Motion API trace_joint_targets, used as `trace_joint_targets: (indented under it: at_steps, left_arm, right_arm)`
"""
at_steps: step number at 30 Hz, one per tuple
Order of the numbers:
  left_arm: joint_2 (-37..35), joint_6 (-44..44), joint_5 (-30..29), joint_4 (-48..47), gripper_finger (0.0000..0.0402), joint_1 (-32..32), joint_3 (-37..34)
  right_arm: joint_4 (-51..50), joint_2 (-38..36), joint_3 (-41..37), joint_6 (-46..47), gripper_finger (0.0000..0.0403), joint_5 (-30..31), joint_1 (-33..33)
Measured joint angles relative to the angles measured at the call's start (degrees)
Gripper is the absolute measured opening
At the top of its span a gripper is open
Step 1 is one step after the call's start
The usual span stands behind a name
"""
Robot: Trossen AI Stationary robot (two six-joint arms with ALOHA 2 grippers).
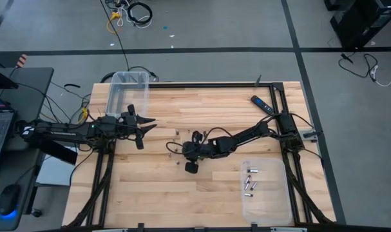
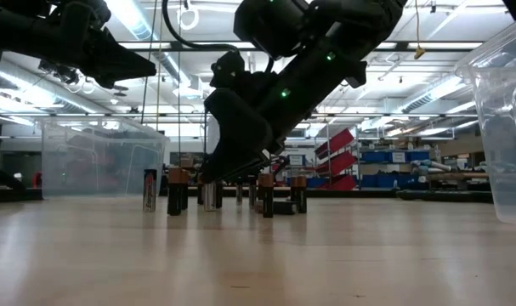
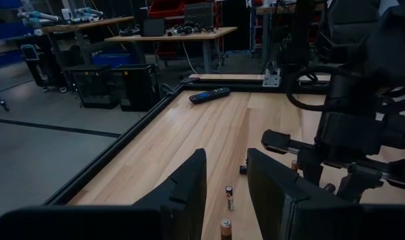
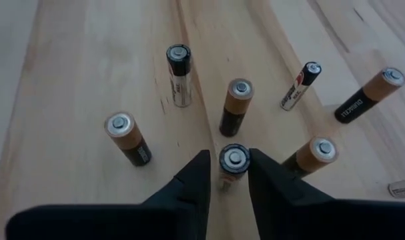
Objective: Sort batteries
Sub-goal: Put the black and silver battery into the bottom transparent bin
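Upright batteries [image 4: 241,107] w/ copper tops & black bodies on bench [image 4: 89,67], right pincer [image 4: 227,175] astride one at 6 o'clock, grip can't tell, left pincer [image 1: 143,126] released, raised.

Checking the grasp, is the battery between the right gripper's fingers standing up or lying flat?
Upright: the battery shows its round top cap between the right gripper's fingers.

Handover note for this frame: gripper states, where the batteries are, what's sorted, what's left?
Right gripper: fingers either side of an upright battery mid-table; grip not confirmed.
Left gripper: open, empty, hovering left of the cluster.
Done: several batteries lie in the clear tray at the near right.
Left: the standing batteries in the middle of the table; the clear bin at the far left looks empty.
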Motion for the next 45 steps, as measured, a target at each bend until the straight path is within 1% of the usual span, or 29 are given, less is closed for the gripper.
trace_joint_targets:
  at_steps: [5,10,16,24,30,33,38,41,45]
  left_arm:
    - [0.0,0.0,0.0,0.0,0.0106,0.0,0.0]
    - [0.0,0.0,0.0,0.0,0.0106,0.0,0.0]
    - [0.0,0.0,0.0,0.0,0.0106,0.0,0.0]
    - [0.0,0.0,0.0,0.0,0.0106,0.0,0.0]
    - [0.0,0.0,0.0,0.0,0.0106,0.0,0.0]
    - [0.0,0.0,0.0,0.0,0.0106,0.0,0.0]
    - [0.0,0.0,0.0,0.0,0.0106,0.0,0.0]
    - [0.0,-0.1,0.0,0.0,0.0106,0.0,0.0]
    - [0.0,-0.2,0.0,0.0,0.0106,0.0,0.0]
  right_arm:
    - [0.0,0.0,0.0,0.6,0.0103,-0.1,-0.6]
    - [0.0,0.0,0.0,0.5,0.0103,-0.1,-1.0]
    - [-0.4,0.0,0.0,0.4,0.0082,-0.4,-0.9]
    - [-0.4,0.0,0.1,0.0,0.0038,-1.5,-0.9]
    - [-0.7,-0.5,0.1,-1.0,0.0034,-2.2,-0.7]
    - [-1.4,-2.7,0.0,-1.5,0.0034,-3.1,-0.1]
    - [-3.5,-10.0,0.0,-2.8,0.0034,-5.5,1.9]
    - [-7.4,-15.9,0.0,-3.1,0.0034,-6.8,4.5]
    - [-15.3,-23.4,0.1,-1.3,0.0034,-5.7,9.1]
